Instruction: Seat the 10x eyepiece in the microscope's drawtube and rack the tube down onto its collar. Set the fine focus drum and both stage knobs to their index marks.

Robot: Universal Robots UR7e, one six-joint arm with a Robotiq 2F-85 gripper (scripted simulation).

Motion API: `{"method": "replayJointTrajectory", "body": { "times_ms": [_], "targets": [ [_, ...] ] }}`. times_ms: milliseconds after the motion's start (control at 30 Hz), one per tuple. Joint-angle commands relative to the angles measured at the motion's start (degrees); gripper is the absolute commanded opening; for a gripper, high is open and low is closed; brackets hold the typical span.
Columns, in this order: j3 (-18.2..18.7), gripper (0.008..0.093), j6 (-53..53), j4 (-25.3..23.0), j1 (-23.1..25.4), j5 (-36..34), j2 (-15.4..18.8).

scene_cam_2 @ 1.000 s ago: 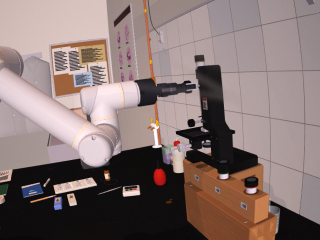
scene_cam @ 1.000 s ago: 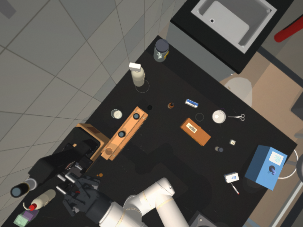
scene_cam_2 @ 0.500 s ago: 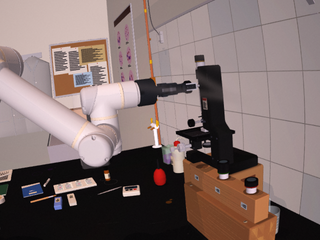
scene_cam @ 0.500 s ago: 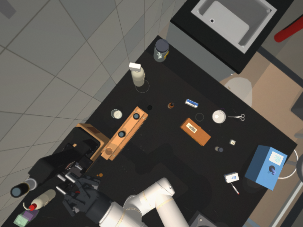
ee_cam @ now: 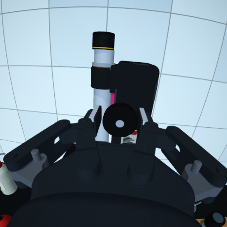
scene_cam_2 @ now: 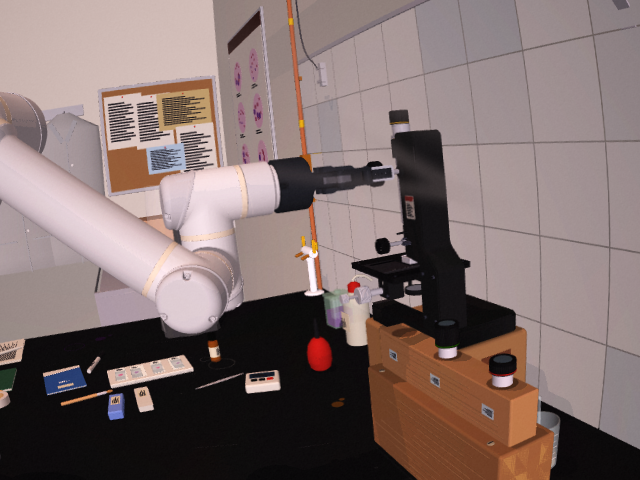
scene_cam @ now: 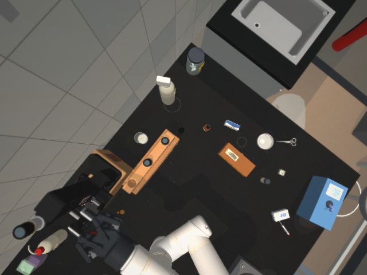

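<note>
The microscope's stage knobs [scene_cam_2: 383,245] are hidden from the wrist camera behind my gripper body. The black microscope [scene_cam_2: 427,227] stands on a wooden case by the tiled wall. Its eyepiece [ee_cam: 103,41], black with a yellow ring, sits in the pale drawtube [ee_cam: 102,74], which passes through a black collar. My gripper [ee_cam: 120,119] reaches level at the arm's side, its fingers open on either side of a round black knob [ee_cam: 120,122] and holding nothing.
Behind the microscope is the tiled wall. Two spare eyepieces [scene_cam_2: 447,338] [scene_cam_2: 502,370] stand in the wooden case [scene_cam_2: 455,398]. A wash bottle [scene_cam_2: 355,315] and red bulb [scene_cam_2: 319,353] sit on the black bench left of the case.
</note>
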Motion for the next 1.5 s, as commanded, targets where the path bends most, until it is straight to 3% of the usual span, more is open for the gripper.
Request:
{"method": "replayJointTrajectory", "body": {
  "times_ms": [0,633,867,1000,1333,1467],
  "targets": [
    [0.14,0.0511,0.0,-0.09,-0.03,0.03,-0.14],
    [7.48,0.0511,0.0,-3.22,-1.46,1.46,-4.35],
    [8.16,0.0511,0.0,-3.51,-1.61,1.61,-4.73],
    [8.18,0.058,0.0,-3.51,-1.61,1.62,-4.74],
    [8.28,0.058,0.0,-3.56,-1.64,1.64,-4.81],
    [10.64,0.058,0.0,-4.53,-2.17,2.17,-6.2]
  ]
}}
